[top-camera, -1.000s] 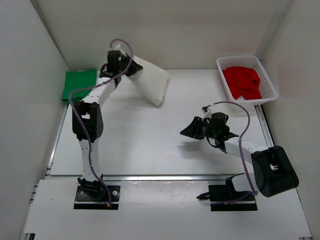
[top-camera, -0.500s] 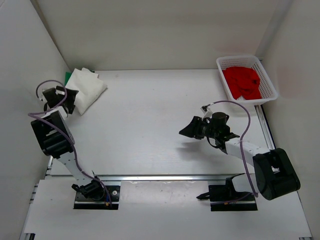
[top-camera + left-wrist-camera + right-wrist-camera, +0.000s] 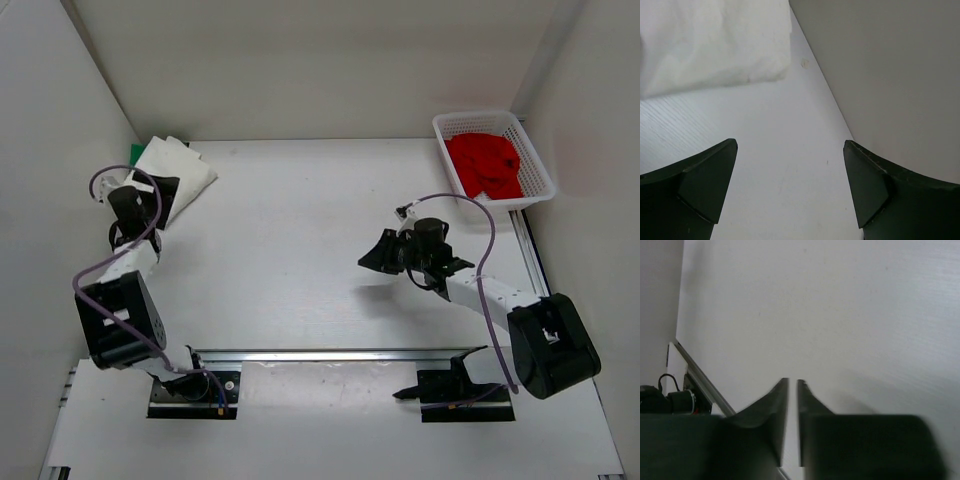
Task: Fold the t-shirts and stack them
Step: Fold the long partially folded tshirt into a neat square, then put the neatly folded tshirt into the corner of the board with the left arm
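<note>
Bright, even diffuse light, soft shadows on table (image 3: 300, 250), jaws blurred in wrist views

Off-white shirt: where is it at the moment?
Top view: the off-white shirt lies in the far-left corner of the table, covering most of the green shirt, just beyond the left claw.

White table (image 3: 300, 230) bears off-white t-shirt (image 3: 180, 172) far left, basket (image 3: 480, 117) far right

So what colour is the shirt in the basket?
The shirt in the basket is bright red; top external view shows it best.
</note>
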Motion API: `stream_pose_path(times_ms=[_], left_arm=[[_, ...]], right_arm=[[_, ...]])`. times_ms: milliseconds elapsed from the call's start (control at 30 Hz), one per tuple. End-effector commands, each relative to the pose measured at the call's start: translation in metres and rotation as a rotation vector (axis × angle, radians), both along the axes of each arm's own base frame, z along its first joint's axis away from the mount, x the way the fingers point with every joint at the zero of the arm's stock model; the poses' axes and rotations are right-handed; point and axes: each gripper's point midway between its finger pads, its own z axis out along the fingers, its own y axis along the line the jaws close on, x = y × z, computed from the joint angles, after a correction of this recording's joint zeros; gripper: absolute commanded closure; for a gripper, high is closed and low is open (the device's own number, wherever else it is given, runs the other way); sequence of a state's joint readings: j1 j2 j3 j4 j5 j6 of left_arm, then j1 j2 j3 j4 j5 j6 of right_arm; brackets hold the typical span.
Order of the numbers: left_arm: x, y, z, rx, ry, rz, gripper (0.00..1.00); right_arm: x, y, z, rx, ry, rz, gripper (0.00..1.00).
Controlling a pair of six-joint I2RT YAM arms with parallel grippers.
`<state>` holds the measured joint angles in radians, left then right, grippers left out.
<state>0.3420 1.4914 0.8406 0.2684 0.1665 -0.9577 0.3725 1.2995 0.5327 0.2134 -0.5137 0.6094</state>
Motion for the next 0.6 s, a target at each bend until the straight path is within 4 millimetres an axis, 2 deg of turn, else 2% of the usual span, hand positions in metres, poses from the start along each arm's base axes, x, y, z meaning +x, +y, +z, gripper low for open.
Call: stream_pose_path(times_ms=[0,33,67,100,133,200,233,267,300,333,367,400,433,467,500,533,567], left_arm=[[-0.013,-0.044,0.019,0.022,-0.068,-0.098,0.01],[-0.012,-0.075,0.020,0.046,-0.070,-0.176,0.01],[-0.015,-0.116,0.026,0.085,-0.077,-0.282,0.02],[-0.023,-0.164,0.031,0.107,-0.082,-0.400,0.01],[-0.027,-0.183,0.029,0.140,-0.078,-0.433,0.02],[-0.062,-0.279,0.031,0.175,-0.118,-0.655,0.01],[-0.070,-0.299,0.029,0.215,-0.123,-0.699,0.01],[-0.089,-0.339,0.021,0.246,-0.120,-0.809,0.01],[-0.106,-0.372,0.013,0.272,-0.117,-0.919,0.01],[-0.113,-0.389,0.000,0.277,-0.077,-0.993,0.01],[-0.131,-0.410,-0.007,0.283,-0.069,-1.091,0.02],[-0.142,-0.421,-0.020,0.285,-0.040,-1.149,0.02],[-0.152,-0.427,-0.031,0.280,-0.014,-1.203,0.02],[-0.161,-0.431,-0.037,0.281,-0.010,-1.246,0.01],[-0.168,-0.430,-0.047,0.272,0.015,-1.258,0.01],[-0.175,-0.428,-0.054,0.259,0.022,-1.278,0.01],[-0.183,-0.429,-0.056,0.238,0.022,-1.306,0.02]], right_arm=[[0.036,0.006,0.035,-0.009,-0.112,-0.049,0.98],[0.048,0.006,0.049,-0.011,-0.150,-0.065,1.00],[0.063,0.005,0.064,-0.023,-0.199,-0.088,1.00],[0.073,-0.002,0.064,-0.045,-0.191,-0.118,1.00],[0.091,-0.007,0.077,-0.057,-0.221,-0.145,1.00],[0.127,-0.031,0.110,-0.062,-0.268,-0.221,1.00],[0.137,-0.041,0.113,-0.073,-0.266,-0.250,1.00],[0.154,-0.057,0.118,-0.090,-0.274,-0.289,1.00],[0.172,-0.081,0.129,-0.114,-0.292,-0.359,1.00],[0.183,-0.092,0.123,-0.138,-0.272,-0.385,1.00],[0.195,-0.117,0.129,-0.178,-0.268,-0.442,1.00],[0.208,-0.146,0.131,-0.225,-0.265,-0.502,1.00],[0.212,-0.157,0.117,-0.253,-0.213,-0.512,1.00],[0.225,-0.184,0.130,-0.274,-0.236,-0.561,1.00],[0.234,-0.213,0.126,-0.321,-0.219,-0.607,0.97],[0.236,-0.236,0.112,-0.352,-0.160,-0.644,0.94],[0.246,-0.249,0.120,-0.401,-0.180,-0.664,0.93]])
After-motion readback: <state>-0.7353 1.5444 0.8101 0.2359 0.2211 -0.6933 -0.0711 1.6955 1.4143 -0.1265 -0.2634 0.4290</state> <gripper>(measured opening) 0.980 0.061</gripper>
